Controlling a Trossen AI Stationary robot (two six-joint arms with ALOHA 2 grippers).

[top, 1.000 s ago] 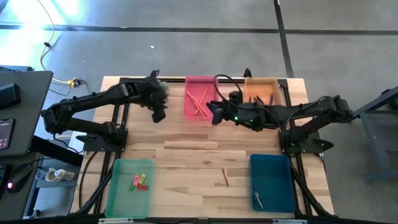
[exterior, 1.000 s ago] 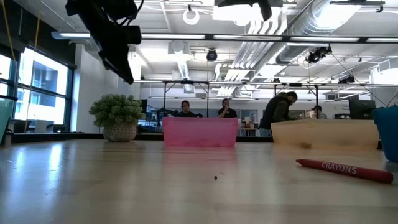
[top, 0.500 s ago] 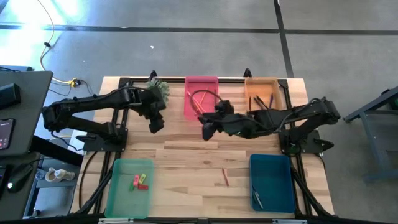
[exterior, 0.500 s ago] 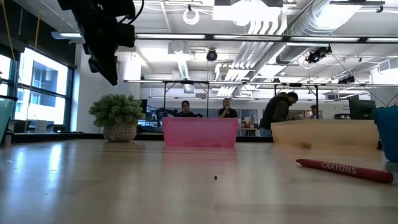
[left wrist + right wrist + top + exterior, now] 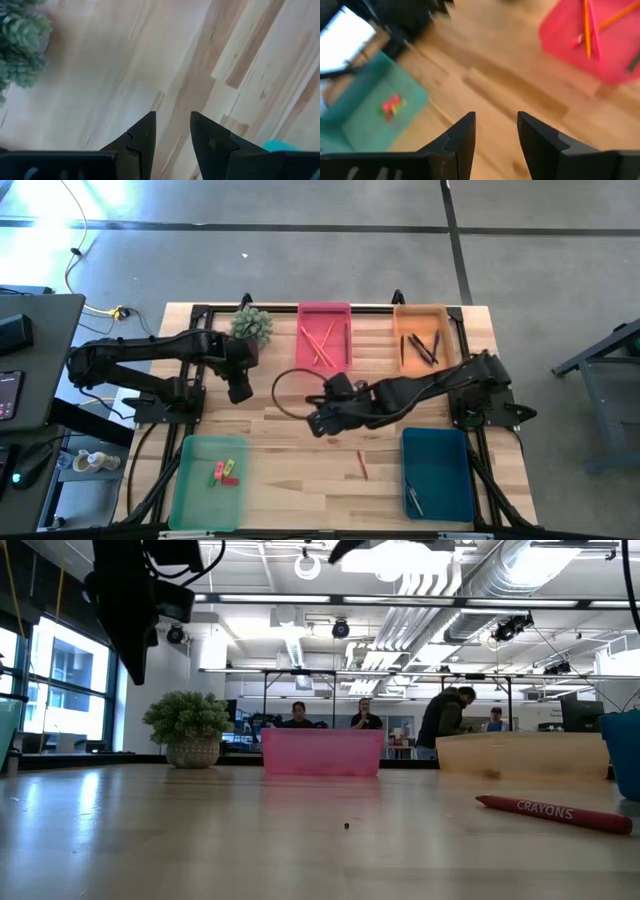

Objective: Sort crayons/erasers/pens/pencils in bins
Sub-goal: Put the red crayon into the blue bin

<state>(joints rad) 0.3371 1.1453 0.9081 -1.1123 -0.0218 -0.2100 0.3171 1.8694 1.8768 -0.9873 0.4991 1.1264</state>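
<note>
A red crayon (image 5: 362, 465) (image 5: 555, 813) lies flat on the bare wood between the green bin (image 5: 208, 480) and the teal bin (image 5: 437, 473). Erasers (image 5: 225, 472) (image 5: 392, 105) lie in the green bin. Pencils (image 5: 320, 342) (image 5: 587, 25) lie in the pink bin (image 5: 323, 337) at the far edge. My right gripper (image 5: 318, 420) (image 5: 496, 135) hovers open over the table's middle, slanting down, with nothing between its fingers. My left gripper (image 5: 240, 388) (image 5: 172, 130) hangs open over bare wood near the plant, pointing down, also with nothing between its fingers.
A small potted plant (image 5: 252, 325) (image 5: 190, 725) stands at the far edge, left of the pink bin. The orange bin (image 5: 421, 340) at the far right holds dark sticks. Thin sticks lie in the teal bin. People stand in the room beyond the table.
My right gripper has swung from between the pink and orange bins toward the near edge and the left, out over the table's middle, tipping further down. My left gripper has drawn back from the pink bin toward the left and near side, tipping down. Both have stayed open.
</note>
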